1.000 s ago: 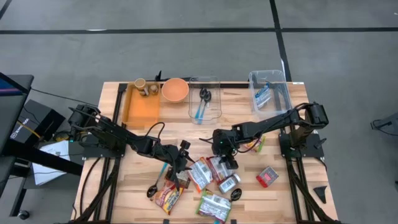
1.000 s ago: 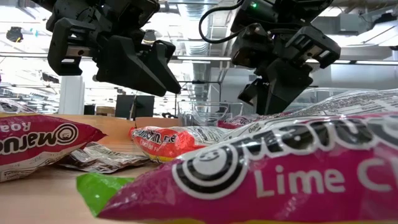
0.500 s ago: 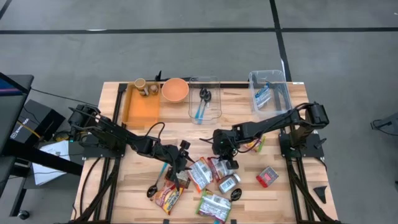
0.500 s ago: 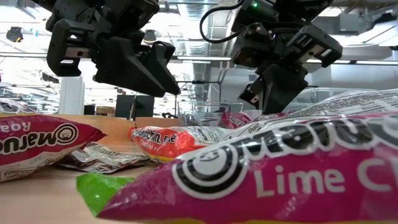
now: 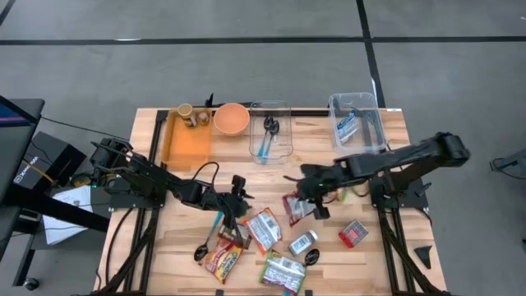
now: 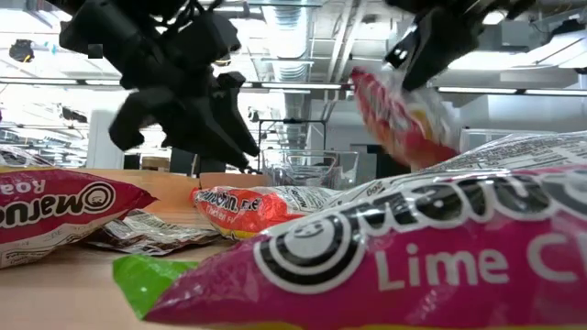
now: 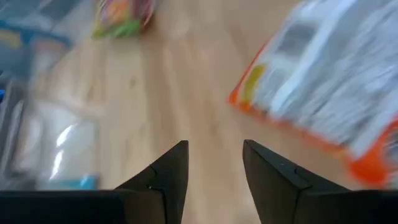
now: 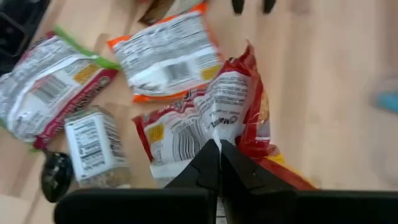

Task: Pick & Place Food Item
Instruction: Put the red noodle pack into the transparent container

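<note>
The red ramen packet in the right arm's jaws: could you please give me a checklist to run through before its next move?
1. Right gripper shut on the red ramen packet: ok.
2. Packet lifted clear of the table, as the low view shows it hanging: ok.
3. Grip is at the packet's edge only, so security in transit: cannot tell.
4. Left gripper away from the packet, jaws open and empty: ok.
5. Clear bin has room beside the blue packet inside: ok.
6. Nothing else clinging to the packet: ok.

Bright even overhead light, soft shadows, wrist views motion-blurred
</note>
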You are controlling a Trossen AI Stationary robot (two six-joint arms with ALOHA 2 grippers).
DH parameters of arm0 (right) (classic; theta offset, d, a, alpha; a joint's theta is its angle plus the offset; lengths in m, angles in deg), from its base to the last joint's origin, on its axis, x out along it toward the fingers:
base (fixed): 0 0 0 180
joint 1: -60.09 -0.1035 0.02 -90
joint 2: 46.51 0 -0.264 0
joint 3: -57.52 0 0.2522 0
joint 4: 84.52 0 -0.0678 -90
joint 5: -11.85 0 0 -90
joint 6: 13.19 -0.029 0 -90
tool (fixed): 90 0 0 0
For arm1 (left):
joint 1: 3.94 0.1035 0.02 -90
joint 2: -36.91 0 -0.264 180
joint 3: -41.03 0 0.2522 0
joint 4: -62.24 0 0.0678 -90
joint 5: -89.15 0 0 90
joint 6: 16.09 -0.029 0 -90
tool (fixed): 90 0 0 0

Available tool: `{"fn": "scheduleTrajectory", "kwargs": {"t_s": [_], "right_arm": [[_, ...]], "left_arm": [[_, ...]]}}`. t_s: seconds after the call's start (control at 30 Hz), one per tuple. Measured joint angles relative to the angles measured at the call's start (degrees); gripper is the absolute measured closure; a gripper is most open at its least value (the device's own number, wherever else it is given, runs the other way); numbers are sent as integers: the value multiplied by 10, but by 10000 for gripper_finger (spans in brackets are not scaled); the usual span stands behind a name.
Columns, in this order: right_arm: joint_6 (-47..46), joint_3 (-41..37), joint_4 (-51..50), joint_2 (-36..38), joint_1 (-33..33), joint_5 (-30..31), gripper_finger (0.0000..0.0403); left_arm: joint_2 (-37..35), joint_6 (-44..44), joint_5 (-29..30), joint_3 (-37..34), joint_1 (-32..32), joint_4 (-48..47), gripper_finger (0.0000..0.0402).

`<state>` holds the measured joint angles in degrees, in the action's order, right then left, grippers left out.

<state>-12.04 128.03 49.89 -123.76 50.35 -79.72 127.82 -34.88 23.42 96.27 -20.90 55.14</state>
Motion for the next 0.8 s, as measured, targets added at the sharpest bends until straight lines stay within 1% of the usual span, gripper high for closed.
{"fn": "scheduleTrajectory", "kwargs": {"t_s": [0.13, 0.23, 0.37, 0.63, 0.73, 0.8], "right_arm": [[-27, 0, -53, 75, -19, 95, 402], [-46, 0, -92, 132, -27, 168, 402], [-53, 0, -123, 204, -24, 237, 402], [-52, 0, -167, 324, 3, 381, 403], [-53, 0, -189, 352, 23, 453, 403], [-56, 0, -194, 366, 41, 489, 403]], "left_arm": [[0, 35, 22, 0, 15, -23, 257], [0, 61, 26, 0, 32, -31, 257], [0, 76, 28, 0, 54, -40, 257], [0, 92, 28, 0, 89, -52, 257], [0, 92, 27, 0, 93, -53, 257], [0, 92, 27, 0, 94, -53, 257]]}}
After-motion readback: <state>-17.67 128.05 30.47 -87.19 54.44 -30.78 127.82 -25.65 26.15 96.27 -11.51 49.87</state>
